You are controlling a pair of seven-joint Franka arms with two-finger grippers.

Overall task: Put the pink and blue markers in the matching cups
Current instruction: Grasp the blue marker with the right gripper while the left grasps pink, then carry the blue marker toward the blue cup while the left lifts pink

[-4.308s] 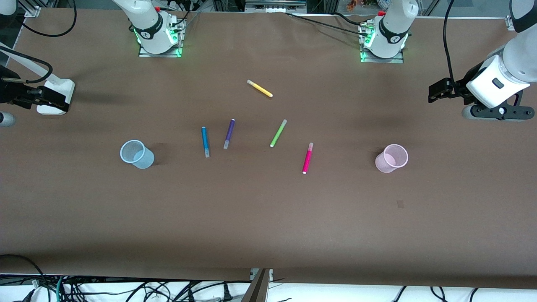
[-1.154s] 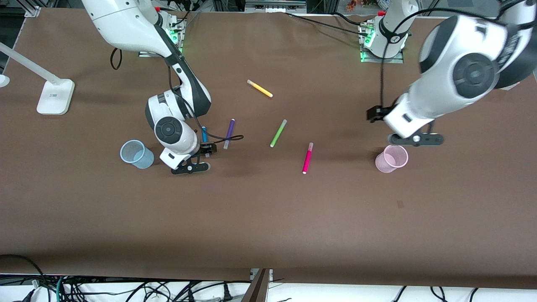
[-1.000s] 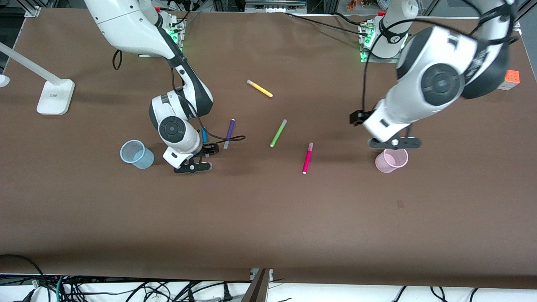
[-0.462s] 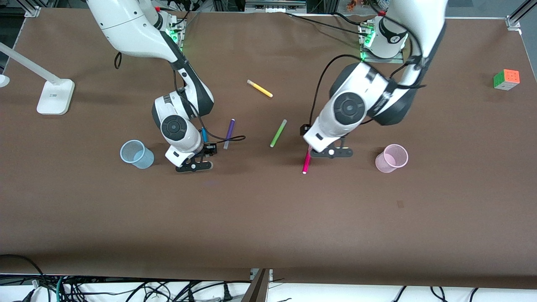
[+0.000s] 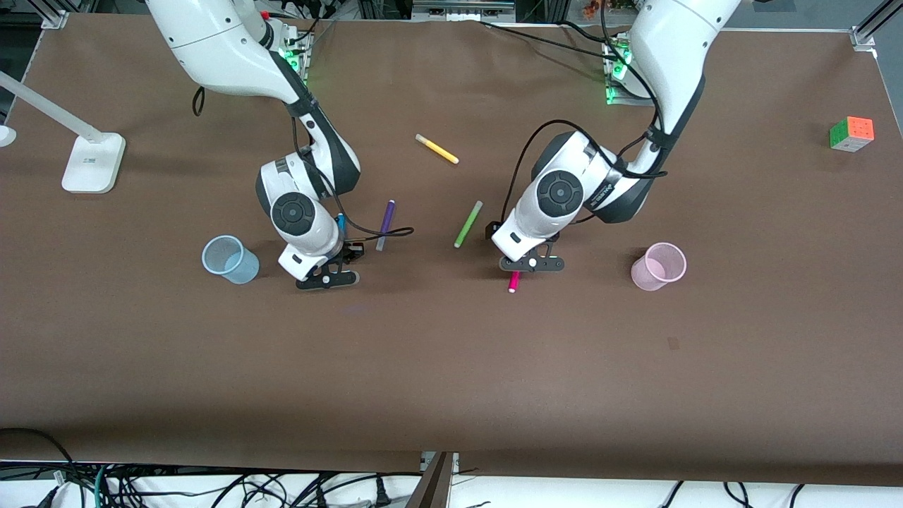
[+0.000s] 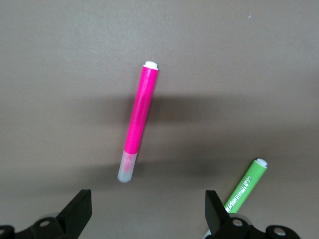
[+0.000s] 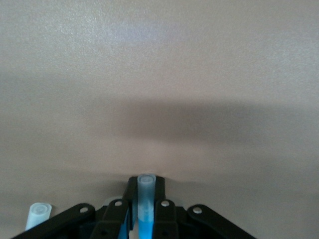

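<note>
- Right tool (image 5: 326,271) is sitting low in the middle-left of the front picture, clenched on the blue marker (image 7: 145,206), down on the counter (image 5: 451,367).
- Left tool (image 5: 531,263) is hanging near the middle of the front picture with its fingers (image 6: 77,215) spread wide over the pink marker (image 6: 138,121), which is lying flat between them, not gripped.
- Blue cup (image 5: 229,259) is standing at middle-left, just beside the right tool.
- Pink cup (image 5: 659,266) is standing at middle-right.
- Green marker (image 5: 468,224) and purple marker (image 5: 385,224) are lying between the two tools.

Markers (image 5: 468,224) in a row on the table (image 5: 451,367) between two cups (image 5: 230,259).
</note>
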